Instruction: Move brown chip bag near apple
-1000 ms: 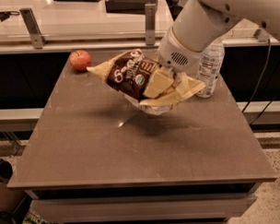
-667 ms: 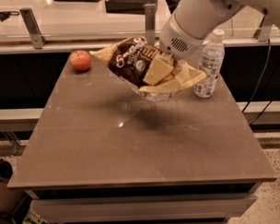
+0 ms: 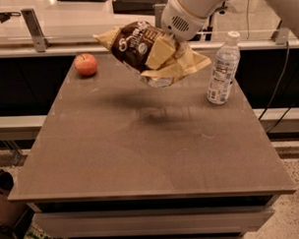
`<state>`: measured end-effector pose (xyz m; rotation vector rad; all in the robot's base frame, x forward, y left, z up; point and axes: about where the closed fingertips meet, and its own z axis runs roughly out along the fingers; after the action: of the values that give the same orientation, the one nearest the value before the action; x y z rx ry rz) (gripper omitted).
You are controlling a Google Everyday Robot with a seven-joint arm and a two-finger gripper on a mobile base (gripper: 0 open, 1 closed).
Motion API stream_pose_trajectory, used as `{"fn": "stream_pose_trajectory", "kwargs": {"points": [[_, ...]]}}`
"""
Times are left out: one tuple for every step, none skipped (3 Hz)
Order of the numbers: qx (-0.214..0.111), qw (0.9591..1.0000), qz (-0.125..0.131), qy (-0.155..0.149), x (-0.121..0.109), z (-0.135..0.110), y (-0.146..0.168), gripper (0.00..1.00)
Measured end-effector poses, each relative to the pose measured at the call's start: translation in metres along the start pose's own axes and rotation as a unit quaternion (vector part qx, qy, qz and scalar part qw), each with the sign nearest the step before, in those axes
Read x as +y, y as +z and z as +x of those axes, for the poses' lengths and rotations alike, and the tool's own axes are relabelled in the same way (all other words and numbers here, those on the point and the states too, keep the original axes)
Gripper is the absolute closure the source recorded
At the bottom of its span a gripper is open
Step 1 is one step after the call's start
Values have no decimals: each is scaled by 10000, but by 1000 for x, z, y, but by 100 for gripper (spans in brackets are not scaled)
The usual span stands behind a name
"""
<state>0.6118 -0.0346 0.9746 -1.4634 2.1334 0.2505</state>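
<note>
The brown chip bag (image 3: 139,45) is up in the air. It does not touch the table (image 3: 151,161). It hangs over the back part of the table, near the middle of the back edge, and it is tilted. One pale yellow end points left toward the apple and the other end sticks out to the right. A soft dark shadow (image 3: 156,111) lies on the table under it.

The gripper (image 3: 172,40) comes down from the top, at the end of a big white arm (image 3: 185,14). It pinches the bag on its right half, and the bag hangs from it, crinkled where it is held.

The apple (image 3: 85,64) sits on the table close to the back left corner. It is small, round and red-orange. The bag's left tip is near the apple but higher up, so the two are apart.

A clear water bottle (image 3: 223,72) with a white cap stands upright near the right edge, toward the back. It stands just right of the bag and does not touch it.
</note>
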Motion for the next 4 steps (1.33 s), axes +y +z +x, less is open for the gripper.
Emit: {"fn": "stream_pose_trajectory", "kwargs": {"points": [[-46, 10000, 37, -68, -20, -24, 16, 100], [-72, 9998, 185, 74, -40, -30, 39, 100], [-196, 9986, 403, 279, -56, -31, 62, 100], [-319, 9947, 843, 492, -69, -31, 76, 100]]}}
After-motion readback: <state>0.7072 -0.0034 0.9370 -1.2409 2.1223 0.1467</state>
